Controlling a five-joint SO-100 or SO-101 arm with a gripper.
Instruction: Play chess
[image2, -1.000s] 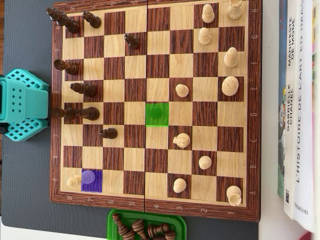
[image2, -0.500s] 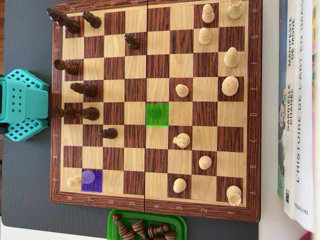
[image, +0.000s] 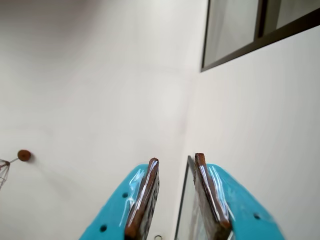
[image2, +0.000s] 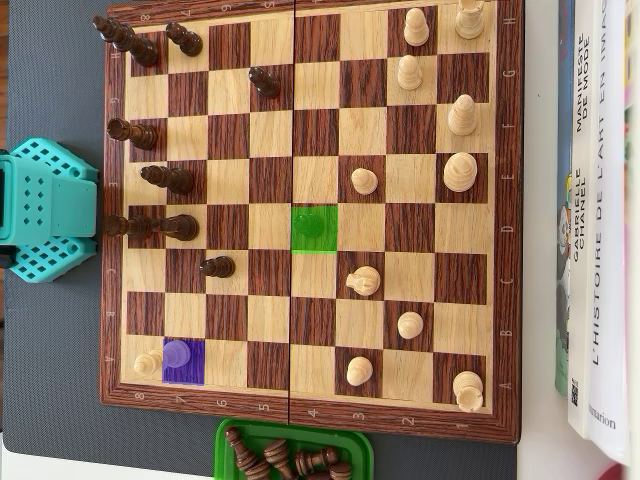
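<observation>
The gripper points up and away from the table in the wrist view, its two teal fingers lined with brown pads standing a little apart with only a pale wall and a dark window frame behind them, so it is released and carries nothing. In the overhead view only the arm's teal base shows, sitting at the left edge of the chessboard; the gripper itself is out of that view. On the board, a square near the centre is tinted green with a piece on it, and a square near the lower left corner is tinted purple, also with a piece, just beside a pale pawn. Dark pieces crowd the left side, pale pieces the right, and a green tray below the board holds captured dark pieces. Books lie along the right. My reading is that the arm is parked between moves; the next move likely concerns the two tinted squares, though which is source and which is target I cannot tell. It calls for swinging down over the board and opening wide enough to clear neighbouring pieces
</observation>
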